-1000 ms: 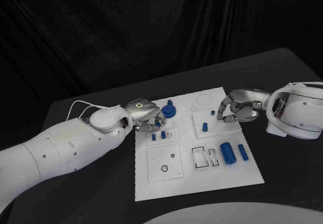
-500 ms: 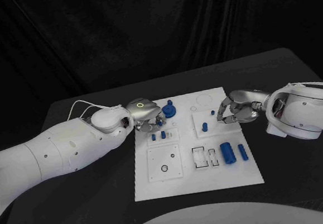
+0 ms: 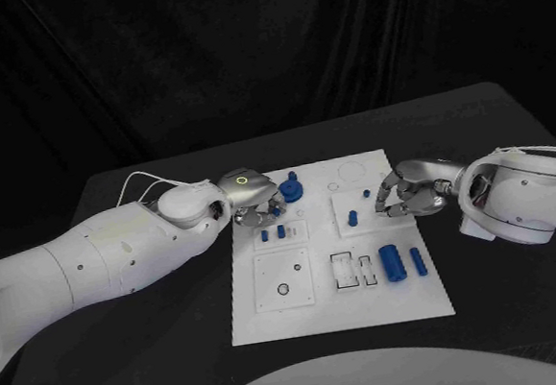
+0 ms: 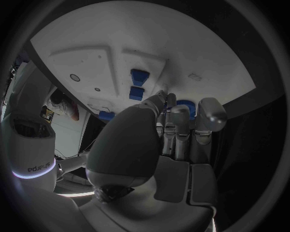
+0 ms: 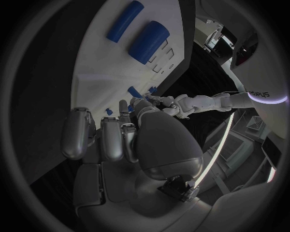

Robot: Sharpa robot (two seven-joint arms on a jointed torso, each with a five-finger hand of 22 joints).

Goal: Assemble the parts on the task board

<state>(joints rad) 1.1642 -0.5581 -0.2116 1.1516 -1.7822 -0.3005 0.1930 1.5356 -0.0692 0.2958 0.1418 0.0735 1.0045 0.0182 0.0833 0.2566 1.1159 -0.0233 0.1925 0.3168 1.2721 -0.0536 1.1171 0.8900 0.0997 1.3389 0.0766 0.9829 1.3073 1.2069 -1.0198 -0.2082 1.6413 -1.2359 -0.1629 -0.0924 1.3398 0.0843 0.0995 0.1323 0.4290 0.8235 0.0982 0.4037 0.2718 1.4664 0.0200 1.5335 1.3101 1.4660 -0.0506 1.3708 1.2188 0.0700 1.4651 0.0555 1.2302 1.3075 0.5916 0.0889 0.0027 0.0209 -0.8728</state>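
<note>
Head view: task board (image 3: 336, 310) sitting mid-frame on the black table (image 3: 148, 356), long side running toward the camera. Two loose blue cylinders lying lower right of the board's middle, a fat one (image 3: 392, 262) and a thin one (image 3: 418, 263) just beside it, both flat and clearly not yet placed. Empty rectangular slots (image 3: 355, 270) right next to them, waiting. A round socket (image 3: 284, 290) on the lower-left plate, nothing in it. Further up, a blue gear-like piece (image 3: 292, 189) standing near the board's top edge, a pair of small blue pegs (image 3: 273, 234) seated below it, another small blue peg (image 3: 353, 218) upright at centre right.

Left hand (image 3: 255, 210) hovering over the board's upper left, fingers curled down close to the pegs; left wrist view puts the fingertips (image 4: 171, 100) at a blue piece (image 4: 186, 103), but cannot tell whether gripping or only touching. Right hand (image 3: 401, 192) poised at the board's upper right edge, fingers (image 5: 113, 140) bent inward, nothing visible in them, though closure hard to judge.

Judging progress: under way, a few small parts seated up top, the two cylinders and several sockets still to do. Roughly the middle of the job, probably earlier rather than later.
</note>
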